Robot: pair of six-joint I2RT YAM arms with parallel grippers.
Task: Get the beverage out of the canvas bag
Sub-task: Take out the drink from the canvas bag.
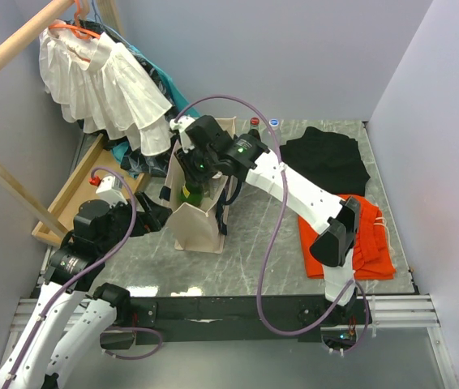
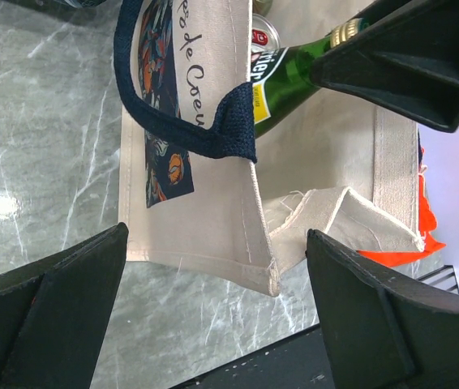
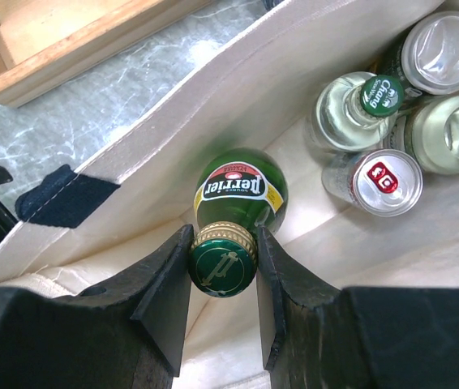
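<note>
The cream canvas bag (image 1: 199, 223) with navy handles stands upright left of the table's middle. My right gripper (image 3: 223, 259) reaches down into it and is shut on the gold-collared cap of a green Perrier bottle (image 3: 242, 190). The bottle leans against the bag's inner wall (image 3: 213, 97), its body still inside. Beside it in the bag are a red-topped can (image 3: 383, 182), a Chang bottle (image 3: 351, 109) and other drinks. My left gripper (image 2: 217, 235) is open, and a top corner of the bag (image 2: 189, 211) lies between its fingers without touching either. The green bottle (image 2: 290, 77) shows through the bag's mouth.
A white ruffled garment (image 1: 104, 81) hangs from a wooden rail at the back left, over a wooden tray (image 1: 79, 190). A black cloth (image 1: 327, 158) and an orange cloth (image 1: 367, 243) lie on the right of the marble table (image 1: 254, 259).
</note>
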